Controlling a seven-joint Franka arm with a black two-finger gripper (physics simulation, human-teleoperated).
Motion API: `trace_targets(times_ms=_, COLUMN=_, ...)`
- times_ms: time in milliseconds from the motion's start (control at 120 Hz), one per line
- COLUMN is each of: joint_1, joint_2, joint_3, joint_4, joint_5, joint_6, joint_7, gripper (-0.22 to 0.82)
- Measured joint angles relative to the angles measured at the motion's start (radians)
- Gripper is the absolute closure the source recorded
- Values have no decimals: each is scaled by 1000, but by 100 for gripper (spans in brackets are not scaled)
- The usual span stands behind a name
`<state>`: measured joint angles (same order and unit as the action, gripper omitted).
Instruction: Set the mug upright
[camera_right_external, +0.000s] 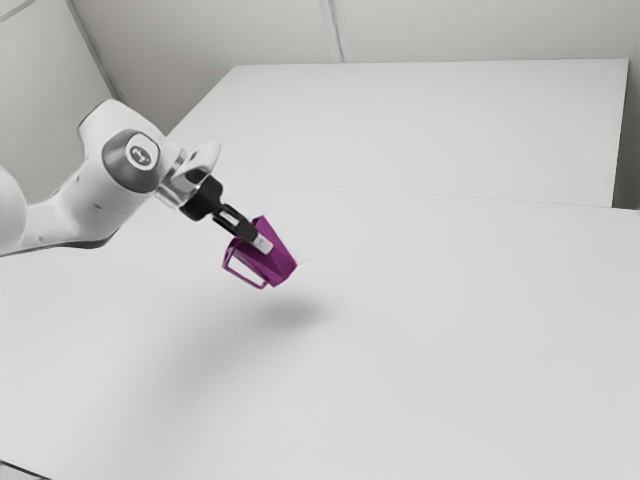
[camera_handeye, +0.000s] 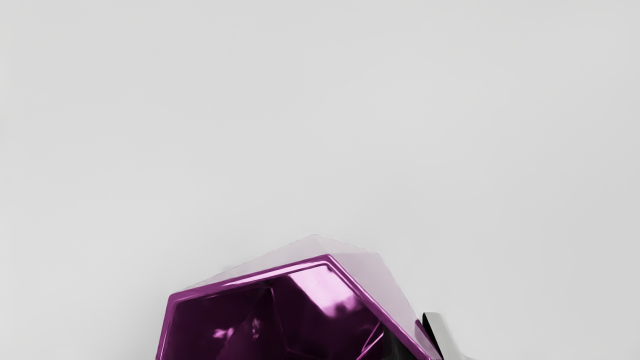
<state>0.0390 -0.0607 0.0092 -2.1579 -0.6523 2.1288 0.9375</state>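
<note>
One white arm (camera_right_external: 115, 185) from the exterior view's left; then black gripper (camera_right_external: 262, 243), fingers closed on wall of purple mug (camera_right_external: 274, 264), tilted, handle (camera_right_external: 245, 275) toward exterior view's near left, held above white table (camera_right_external: 450, 330), shadow (camera_right_external: 295, 312) below.

Item: mug (camera_handeye: 260, 320), cut off by the wrist view's edge; arm (camera_right_external: 70, 215), cropped by the exterior view's left edge.

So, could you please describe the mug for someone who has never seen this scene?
From the white table, follow the white arm to its black end effector. There, tilted, is the angular mug with a handle. Its purple stands out against white and black.
</note>
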Motion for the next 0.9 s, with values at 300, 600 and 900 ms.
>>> trace_targets(times_ms=300, joint_1=-12, joint_2=-15, joint_3=-16, joint_4=-4, joint_5=374, joint_6=-25, joint_7=-295, gripper=78)
trace_targets(times_ms=600, joint_1=-35, joint_2=-13, joint_3=-19, joint_4=-108, joint_5=554, joint_6=128, joint_7=-514, gripper=78)
trace_targets(times_ms=900, joint_1=-41, joint_2=-24, joint_3=-20, joint_4=-223, joint_5=592, joint_6=322, joint_7=-653, gripper=78)
